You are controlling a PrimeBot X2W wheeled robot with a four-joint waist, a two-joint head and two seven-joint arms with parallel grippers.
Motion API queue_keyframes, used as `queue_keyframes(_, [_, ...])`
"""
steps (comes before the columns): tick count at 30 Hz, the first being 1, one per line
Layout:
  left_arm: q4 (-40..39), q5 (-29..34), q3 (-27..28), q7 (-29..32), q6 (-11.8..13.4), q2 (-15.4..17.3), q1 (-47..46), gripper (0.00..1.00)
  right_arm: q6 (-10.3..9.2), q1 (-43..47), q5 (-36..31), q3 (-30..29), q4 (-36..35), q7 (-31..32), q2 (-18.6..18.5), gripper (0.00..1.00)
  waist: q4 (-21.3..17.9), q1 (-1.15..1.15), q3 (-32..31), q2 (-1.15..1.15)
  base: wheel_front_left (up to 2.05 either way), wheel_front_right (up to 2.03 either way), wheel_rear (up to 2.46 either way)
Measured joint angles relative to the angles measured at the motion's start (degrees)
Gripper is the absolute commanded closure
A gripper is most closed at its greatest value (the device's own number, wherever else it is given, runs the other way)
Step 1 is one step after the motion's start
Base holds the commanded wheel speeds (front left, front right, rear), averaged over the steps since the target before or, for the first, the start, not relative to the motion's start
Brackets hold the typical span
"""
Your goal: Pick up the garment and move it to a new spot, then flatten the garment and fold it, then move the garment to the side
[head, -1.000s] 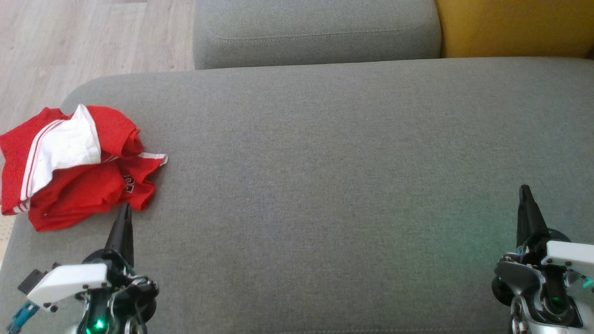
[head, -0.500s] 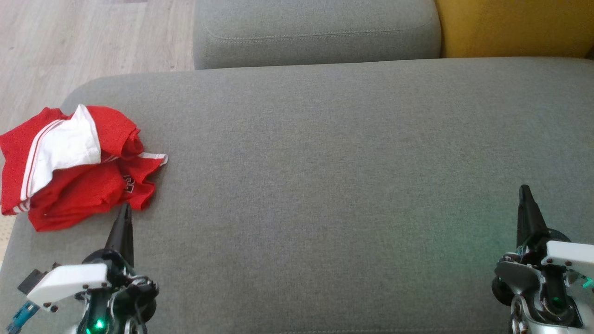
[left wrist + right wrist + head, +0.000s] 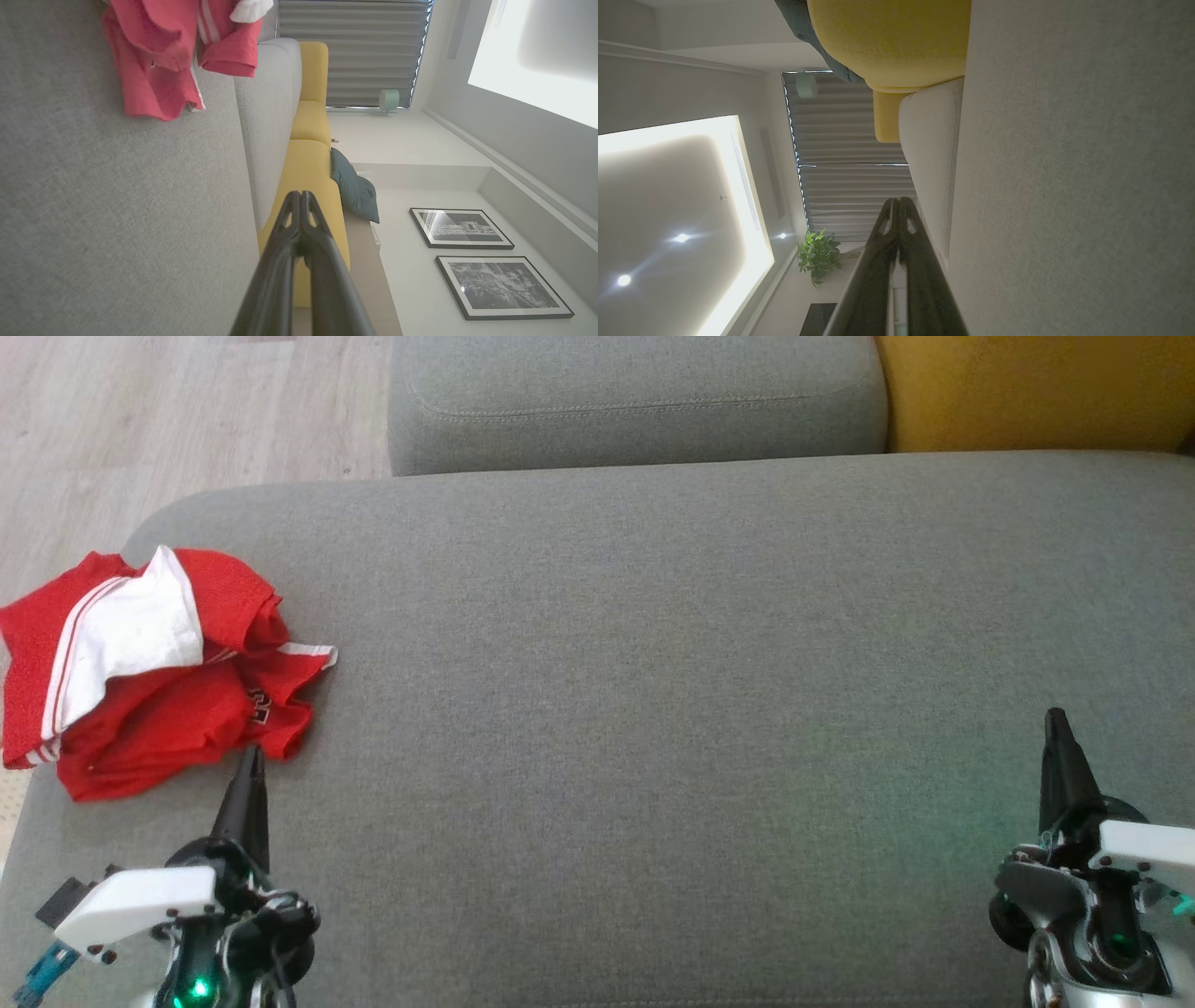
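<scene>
At the grey cushion's point(image 3: 653, 709) left end lies the crumpled red garment point(image 3: 149, 709). The left gripper point(image 3: 250, 758), jaws pressed together, sits just beside its near hem. The right gripper point(image 3: 1055, 721), likewise closed, is well apart. The left should probably spread before pinching a thick fold.

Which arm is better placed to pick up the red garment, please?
The left, probably. The left gripper, shut, has its tips just short of the crumpled red garment at the grey cushion's left end; the right gripper, also shut, sits far across the cushion. The left must open first.
</scene>
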Motion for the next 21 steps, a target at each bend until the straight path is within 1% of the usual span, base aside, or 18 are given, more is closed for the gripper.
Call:
queue_keyframes(10, [0.0, 0.0, 0.0, 0.0, 0.0, 0.0, 0.0, 1.0, 0.0, 0.0, 0.0, 0.0, 0.0, 0.0, 0.0, 1.0, 0.0, 0.0, 0.0, 0.0, 0.0, 0.0, 0.0])
queue_keyframes(11, [0.47, 0.0, -0.04, -0.08, 0.03, -0.09, 0.09, 0.0, 0.0, 0.01, -0.01, 0.02, 0.54, -0.01, 0.02, 0.0, 0.0, 0.0, 0.0, 0.0, 0.0, 0.0, 0.0])
queue_keyframes(16, [5.17, 0.0, -0.2, -0.09, 0.18, -0.87, 3.72, 0.0, -0.02, 2.69, -0.01, 0.12, 5.17, -0.02, 0.34, 0.0, 0.0, 0.0, 0.0, 0.0, 0.0, 0.0, 0.0])
queue_keyframes(21, [5.77, 0.11, -0.21, -0.71, 0.26, -0.96, 4.97, 0.0, -0.19, 4.04, -0.2, 0.56, 5.39, -0.4, 0.41, 0.0, -0.01, 0.0, 0.06, 0.0, 0.0, 0.0, 0.0])
